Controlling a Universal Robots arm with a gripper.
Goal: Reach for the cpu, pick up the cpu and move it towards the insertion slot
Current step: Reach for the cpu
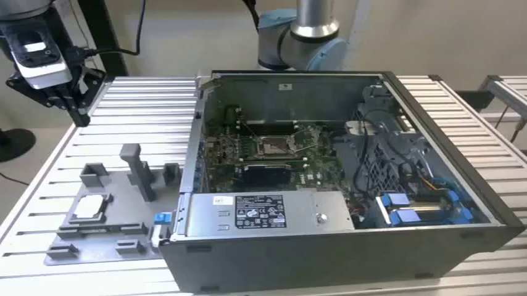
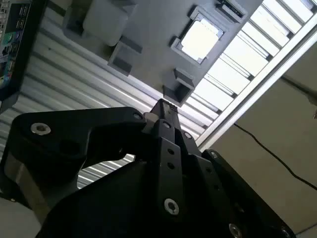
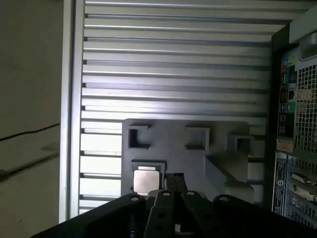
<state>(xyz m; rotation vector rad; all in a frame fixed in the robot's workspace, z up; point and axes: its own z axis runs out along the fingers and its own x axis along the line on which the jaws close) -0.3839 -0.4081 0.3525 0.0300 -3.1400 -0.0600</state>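
Black hand [image 2: 163, 106] apparently clear of cpu [image 2: 200, 38]

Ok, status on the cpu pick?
Gripper raised, well clear of the cpu. Cpu seated in grey fixture, untouched. Nothing between them; insertion slot uncovered.

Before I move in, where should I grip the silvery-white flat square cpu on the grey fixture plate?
Probably by two opposite edges, straight down from above. The silvery-white square cpu lies flat, recessed in the grey fixture plate, so only its thin edges offer purchase. Which edges the plate leaves free I cannot tell.
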